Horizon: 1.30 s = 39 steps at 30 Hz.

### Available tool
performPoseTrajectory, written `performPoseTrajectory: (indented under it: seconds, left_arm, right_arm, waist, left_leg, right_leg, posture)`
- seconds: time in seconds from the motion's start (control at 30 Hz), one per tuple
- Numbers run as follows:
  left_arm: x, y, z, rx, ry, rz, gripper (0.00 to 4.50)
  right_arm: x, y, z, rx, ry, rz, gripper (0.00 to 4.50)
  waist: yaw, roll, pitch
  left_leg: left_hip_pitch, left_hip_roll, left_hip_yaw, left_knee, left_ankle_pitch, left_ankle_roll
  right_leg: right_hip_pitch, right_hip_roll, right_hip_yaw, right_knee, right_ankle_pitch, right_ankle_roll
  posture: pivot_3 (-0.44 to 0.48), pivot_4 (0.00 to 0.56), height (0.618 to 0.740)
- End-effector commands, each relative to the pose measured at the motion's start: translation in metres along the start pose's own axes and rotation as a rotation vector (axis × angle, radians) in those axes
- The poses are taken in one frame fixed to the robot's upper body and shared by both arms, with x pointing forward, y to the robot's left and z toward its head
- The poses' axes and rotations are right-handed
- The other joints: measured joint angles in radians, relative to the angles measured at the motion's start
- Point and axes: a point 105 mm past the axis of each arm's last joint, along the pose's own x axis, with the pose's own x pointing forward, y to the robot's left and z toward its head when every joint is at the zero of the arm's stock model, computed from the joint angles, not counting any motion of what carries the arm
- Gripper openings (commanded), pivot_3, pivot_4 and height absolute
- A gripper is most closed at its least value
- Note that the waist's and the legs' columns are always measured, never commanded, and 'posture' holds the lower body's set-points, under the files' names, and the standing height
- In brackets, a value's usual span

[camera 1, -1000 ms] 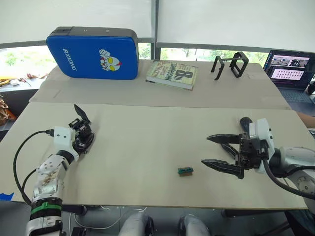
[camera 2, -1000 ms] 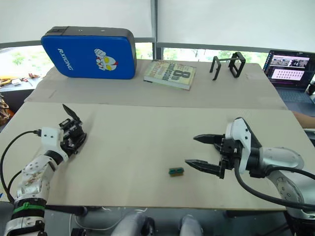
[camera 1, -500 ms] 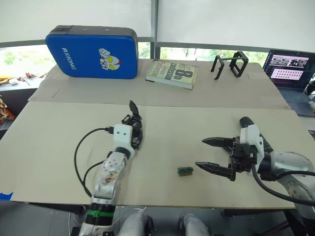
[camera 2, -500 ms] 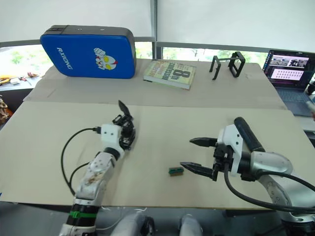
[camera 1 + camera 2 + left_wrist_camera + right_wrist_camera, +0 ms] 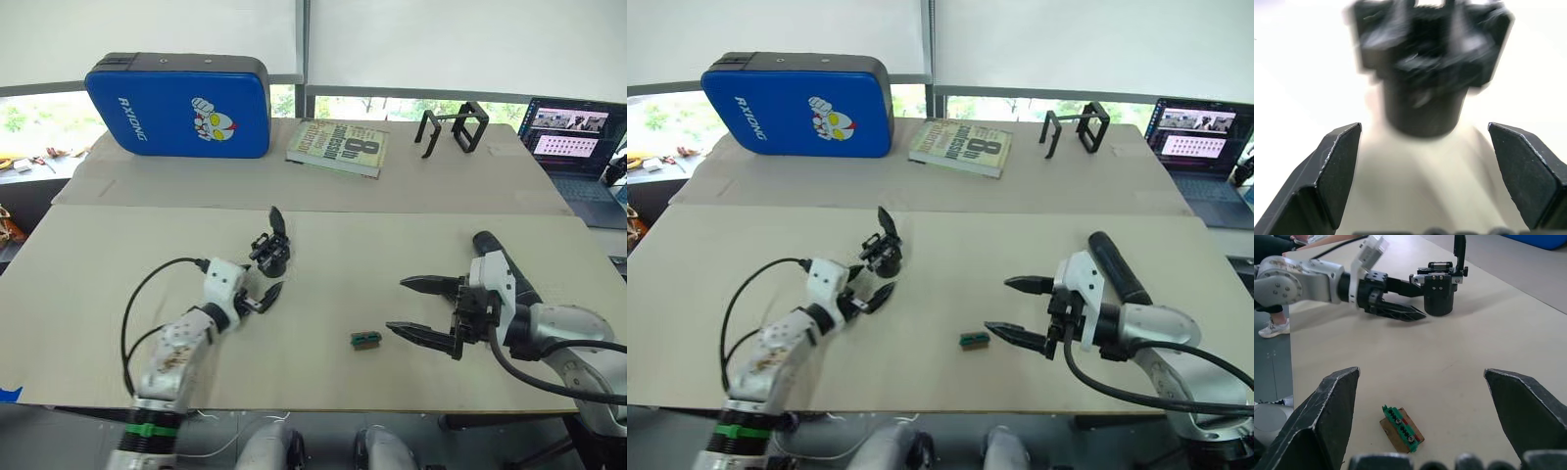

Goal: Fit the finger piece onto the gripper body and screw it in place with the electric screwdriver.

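The table [image 5: 98, 294] is the biggest thing here, a pale board with a second one butted behind it. On the back board, at 11 o'clock, a blue case [image 5: 178, 106] stands on edge; a book [image 5: 340, 148] lies at 12 o'clock, 2 black frame brackets [image 5: 453, 127] at 1 o'clock, and a laptop [image 5: 573, 132] sits open at the far 2 o'clock corner.

On the near board the right gripper [image 5: 421, 310] reaches in from 4 o'clock, its 2 fingers spread wide and holding nothing. A small green-and-brown block [image 5: 365, 340] lies on the board just off its nearer fingertip, not touching it.

The left gripper [image 5: 268, 275] comes in from 8 o'clock, fingers parted. The gripper body [image 5: 271, 249] stands upright on its round base just left of the board's centre, its pointed finger sticking up. The left wrist view shows the base between the 2 open fingers [image 5: 1337, 166] with a gap on each side, so they are not pinching it.
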Motion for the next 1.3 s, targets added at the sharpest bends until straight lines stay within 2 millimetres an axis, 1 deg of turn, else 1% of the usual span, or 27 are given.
performPoseTrajectory:
  seconds: [0.03,0.13,0.2,0.27,0.33,0.4,0.47,0.5,0.57,0.63,0.67,0.73,0.77,0.83,0.9,0.97,1.07,1.13,1.17,1.2,1.23,1.27,1.3]
  left_arm:
    - [0.006,0.005,0.01,0.072,-0.028,-0.132,4.48]
    - [0.02,0.011,0.019,0.098,-0.04,-0.215,4.48]
    - [0.029,0.012,0.022,0.117,-0.056,-0.239,4.48]
    - [0.038,0.013,0.021,0.134,-0.063,-0.248,4.48]
    - [0.044,0.011,0.02,0.136,-0.068,-0.267,4.48]
    - [0.049,0.008,0.019,0.134,-0.075,-0.282,3.94]
    - [0.048,0.008,0.016,0.141,-0.078,-0.282,3.4]
    - [0.046,0.008,0.015,0.143,-0.083,-0.277,2.84]
    - [0.042,0.008,0.015,0.139,-0.091,-0.265,2.39]
    - [0.036,-0.003,0.023,0.119,-0.13,-0.256,2.39]
    - [0.036,-0.015,0.031,0.087,-0.16,-0.244,2.39]
    - [0.039,-0.036,0.039,0.023,-0.176,-0.186,2.39]
    - [0.039,-0.043,0.042,-0.001,-0.175,-0.159,2.39]
    - [0.043,-0.057,0.049,0.009,-0.189,-0.101,2.39]
    - [0.049,-0.062,0.053,-0.012,-0.181,0.019,2.39]
    - [0.054,-0.065,0.053,0.033,-0.168,0.096,2.39]
    - [0.058,-0.063,0.043,-0.013,-0.133,0.163,2.39]
    - [0.059,-0.061,0.035,-0.013,-0.11,0.184,2.39]
    - [0.058,-0.06,0.03,-0.019,-0.102,0.182,3.42]
    - [0.056,-0.061,0.026,-0.019,-0.09,0.164,3.72]
    - [0.053,-0.062,0.021,-0.018,-0.077,0.138,4.16]
    - [0.049,-0.063,0.017,-0.02,-0.067,0.107,4.48]
    - [0.045,-0.064,0.015,-0.021,-0.062,0.069,4.48]
  right_arm:
    - [0.0,0.004,0.011,-0.06,-0.036,-0.001,4.5]
    - [0.0,0.003,0.011,-0.061,-0.038,-0.01,4.5]
    - [-0.001,0.003,0.011,-0.062,-0.038,-0.013,4.5]
    - [-0.001,0.004,0.011,-0.063,-0.038,-0.014,4.5]
    - [0.0,0.005,0.011,-0.063,-0.038,-0.014,4.5]
    - [0.0,0.006,0.011,-0.063,-0.036,-0.016,4.5]
    - [-0.001,0.008,0.01,-0.06,-0.034,-0.019,4.5]
    - [-0.001,0.008,0.01,-0.06,-0.034,-0.021,4.5]
    - [-0.002,0.009,0.01,-0.06,-0.033,-0.024,4.5]
    - [-0.003,0.01,0.01,-0.061,-0.033,-0.03,4.5]
    - [-0.003,0.01,0.01,-0.062,-0.035,-0.035,4.5]
    - [-0.003,0.011,0.01,-0.065,-0.041,-0.046,4.5]
    - [-0.002,0.011,0.01,-0.066,-0.044,-0.049,4.5]
    - [0.0,0.012,0.009,-0.068,-0.046,-0.05,4.5]
    - [0.002,0.013,0.007,-0.066,-0.051,-0.051,4.5]
    - [0.004,0.014,0.005,-0.062,-0.055,-0.052,4.5]
    - [0.007,0.015,0.004,-0.056,-0.059,-0.049,4.5]
    - [0.007,0.016,0.003,-0.052,-0.059,-0.045,4.5]
    - [0.008,0.017,0.002,-0.05,-0.058,-0.042,4.5]
    - [0.008,0.017,0.002,-0.05,-0.056,-0.041,4.5]
    - [0.007,0.016,0.002,-0.051,-0.055,-0.04,4.5]
    - [0.007,0.015,0.002,-0.052,-0.054,-0.041,4.5]
    - [0.006,0.013,0.002,-0.054,-0.054,-0.043,4.5]
  waist:
    - [0.005,0.0,0.0]
    - [0.011,0.0,0.0]
    - [0.011,0.0,0.0]
    - [0.009,0.0,0.0]
    - [0.008,0.0,0.0]
    - [0.006,0.0,0.0]
    - [0.0,0.0,0.0]
    - [-0.001,0.0,0.0]
    - [-0.004,0.0,0.0]
    - [-0.009,0.0,0.0]
    - [-0.013,0.0,0.0]
    - [-0.014,0.0,0.0]
    - [-0.008,0.0,0.0]
    - [0.002,-0.001,0.0]
    - [0.007,-0.001,0.0]
    - [0.01,-0.001,0.001]
    - [0.009,-0.001,0.001]
    - [0.01,-0.001,0.001]
    - [0.01,-0.001,0.001]
    - [0.011,-0.001,0.001]
    - [0.011,-0.001,0.0]
    - [0.01,-0.001,0.0]
    - [0.01,-0.001,0.0]
  left_leg:
    - [0.0,-0.001,0.0,0.0,0.0,0.0]
    - [0.0,-0.003,0.0,0.0,0.0,0.001]
    - [-0.002,-0.003,0.0,0.001,0.001,0.002]
    - [-0.002,-0.003,0.0,0.0,0.004,0.008]
    - [-0.001,-0.003,0.0,0.0,0.004,0.008]
    - [-0.001,-0.003,0.001,0.0,0.004,0.008]
    - [-0.001,-0.003,0.001,0.0,0.004,0.008]
    - [-0.001,-0.003,0.001,0.0,0.004,0.008]
    - [-0.001,-0.003,0.0,0.0,0.004,0.008]
    - [-0.001,-0.003,0.0,0.0,0.004,0.008]
    - [-0.001,-0.003,0.0,0.0,0.003,0.008]
    - [-0.001,-0.003,0.0,0.0,0.004,0.008]
    - [-0.001,-0.003,0.0,0.0,0.004,0.008]
    - [-0.002,-0.004,-0.001,0.002,0.004,0.008]
    - [-0.003,-0.004,-0.001,0.003,0.003,0.006]
    - [-0.003,-0.004,-0.001,0.003,0.001,0.003]
    - [-0.003,-0.002,-0.001,0.002,0.001,0.004]
    - [-0.003,-0.002,-0.001,0.002,0.005,0.01]
    - [-0.003,-0.002,-0.001,0.002,0.005,0.011]
    - [-0.004,-0.002,-0.001,0.002,0.005,0.011]
    - [-0.003,-0.002,-0.001,0.002,0.005,0.011]
    - [-0.003,-0.002,-0.001,0.002,0.005,0.01]
    - [-0.003,-0.002,0.0,0.002,0.003,0.008]
  right_leg:
    - [0.0,0.0,-0.001,0.0,0.0,0.0]
    - [0.0,0.0,-0.001,-0.001,0.001,0.001]
    - [0.001,0.0,-0.001,-0.001,0.001,0.002]
    - [0.002,0.0,-0.001,-0.002,0.001,0.002]
    - [0.002,0.0,-0.001,-0.002,0.001,0.002]
    - [0.002,0.001,-0.001,-0.001,0.001,0.002]
    - [0.002,0.001,-0.001,-0.001,0.001,0.002]
    - [0.002,0.001,-0.001,-0.001,0.001,0.002]
    - [0.002,0.0,-0.001,-0.001,0.001,0.002]
    - [0.002,0.0,-0.001,-0.001,0.001,0.002]
    - [0.002,0.0,0.0,-0.002,0.001,0.002]
    - [0.002,-0.001,0.0,-0.002,0.001,0.002]
    - [0.002,-0.001,0.0,-0.002,0.001,0.002]
    - [0.003,-0.001,0.0,-0.002,0.001,0.003]
    - [0.002,-0.001,0.0,-0.002,0.002,0.004]
    - [0.002,-0.001,0.001,-0.001,0.002,0.004]
    - [0.001,0.0,0.002,-0.001,0.002,0.003]
    - [0.0,0.001,0.002,-0.001,0.002,0.003]
    - [0.0,0.001,0.001,-0.001,0.002,0.002]
    - [0.0,0.001,0.001,-0.001,0.002,0.003]
    - [0.001,0.0,0.001,-0.001,0.002,0.003]
    - [0.001,0.0,0.001,-0.001,0.002,0.003]
    - [0.001,-0.001,0.001,-0.001,0.002,0.003]
  posture:
    - [0.0,0.15,0.74]
    - [0.0,0.15,0.74]
    - [0.0,0.15,0.74]
    - [0.0,0.15,0.74]
    - [0.0,0.15,0.74]
    - [0.0,0.15,0.74]
    - [0.0,0.15,0.74]
    - [0.0,0.15,0.74]
    - [0.0,0.15,0.74]
    - [0.0,0.15,0.74]
    - [0.0,0.15,0.74]
    - [0.0,0.15,0.74]
    - [0.0,0.15,0.74]
    - [0.0,0.15,0.74]
    - [0.0,0.15,0.74]
    - [0.0,0.15,0.74]
    - [0.0,0.15,0.74]
    - [0.0,0.15,0.74]
    - [0.0,0.15,0.74]
    - [0.0,0.15,0.74]
    - [0.0,0.15,0.74]
    - [0.0,0.15,0.74]
    - [0.0,0.15,0.74]
